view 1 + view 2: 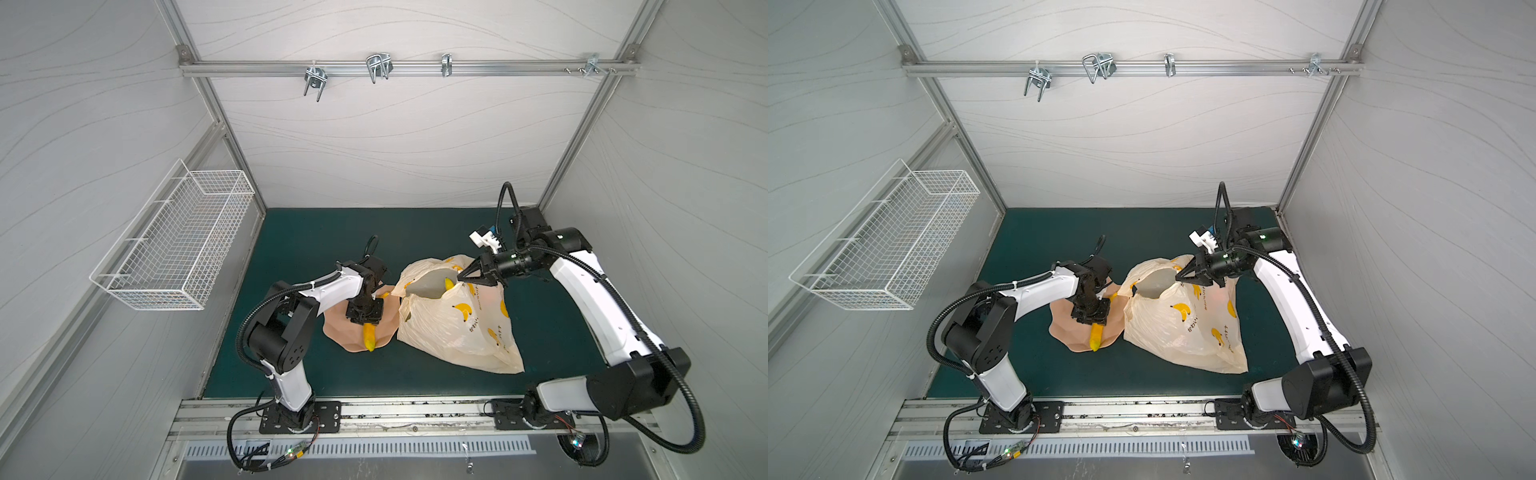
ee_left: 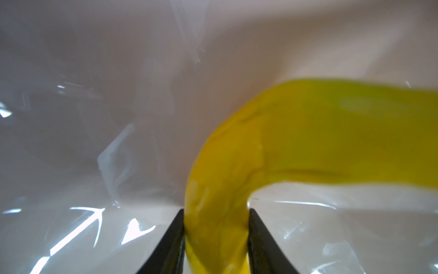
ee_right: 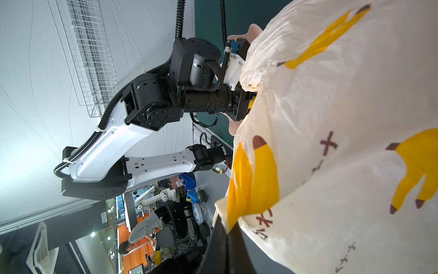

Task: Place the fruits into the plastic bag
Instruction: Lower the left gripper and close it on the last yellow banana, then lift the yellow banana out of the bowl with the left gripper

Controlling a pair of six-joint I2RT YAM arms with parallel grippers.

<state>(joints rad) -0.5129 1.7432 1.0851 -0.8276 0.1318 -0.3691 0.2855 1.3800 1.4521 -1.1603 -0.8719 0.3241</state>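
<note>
Green mat (image 1: 316,232), left fingers (image 2: 173,242) tight around yellow banana (image 2: 296,142), right fingers (image 3: 222,256) tight on cream bag (image 3: 331,106).

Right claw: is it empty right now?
No, in the right wrist view the right claw is pinched shut on a fold at the rim of the plastic bag.

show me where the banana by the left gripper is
In both top views the banana sits left of centre on the pink plate, between the jaws of the left gripper, just left of the plastic bag.
</note>
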